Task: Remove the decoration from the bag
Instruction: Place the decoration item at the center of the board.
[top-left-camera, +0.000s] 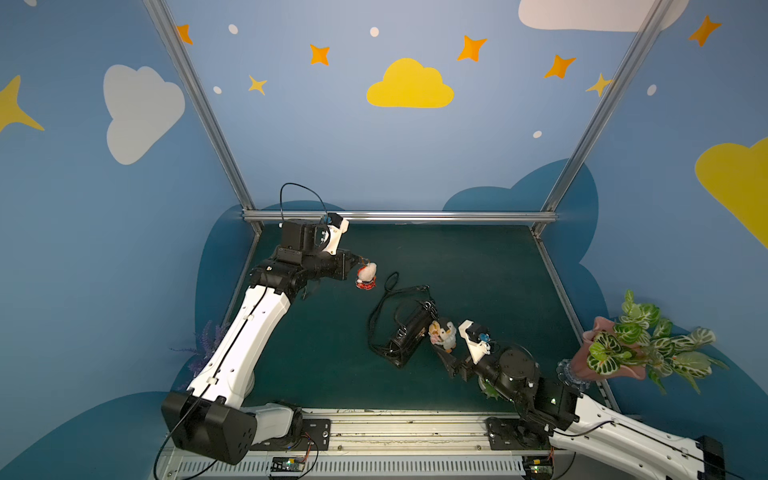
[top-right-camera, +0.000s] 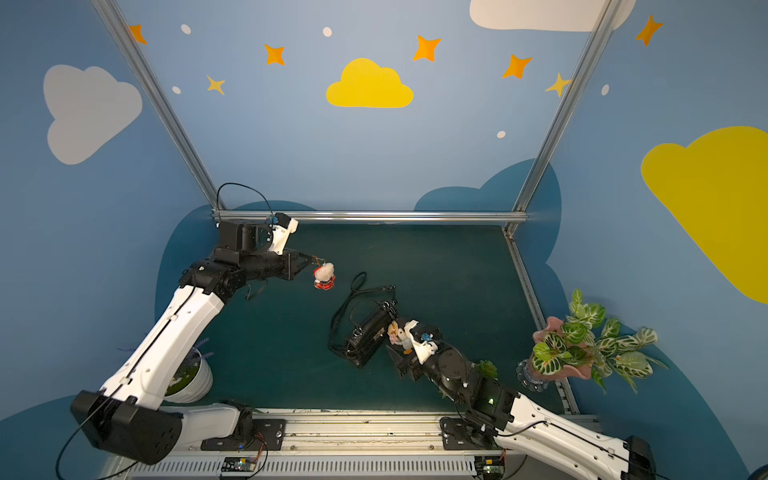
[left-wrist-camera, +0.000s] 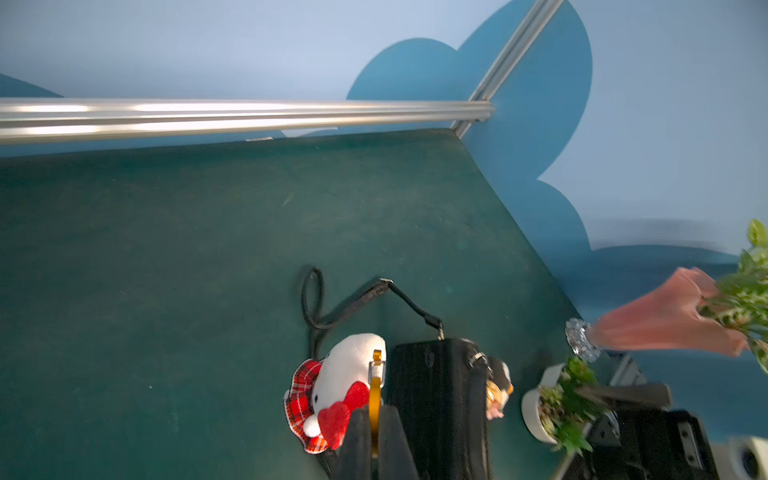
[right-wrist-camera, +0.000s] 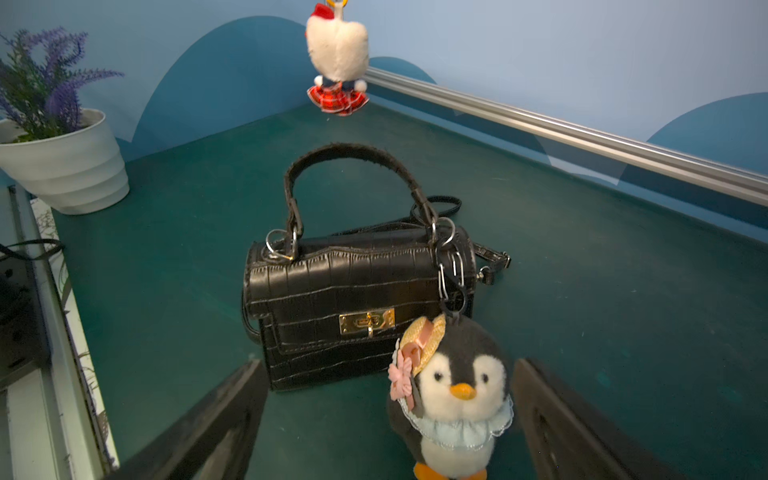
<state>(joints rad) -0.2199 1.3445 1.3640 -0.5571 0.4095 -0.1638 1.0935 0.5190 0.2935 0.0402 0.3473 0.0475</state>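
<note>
As the left gripper (top-left-camera: 359, 261) holds one plush (top-left-camera: 367, 274) aloft, the gaping right gripper (right-wrist-camera: 388, 365) flanks the penguin (right-wrist-camera: 457, 395).

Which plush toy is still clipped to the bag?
The penguin in the straw hat; the white toy in red plaid hangs from the left gripper.

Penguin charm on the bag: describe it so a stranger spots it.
On the green table stands a glossy black handbag. A black plush penguin is clipped to its handle ring. Unlike the white red-skirted plush hanging from the left gripper, it wears a straw hat.
</note>
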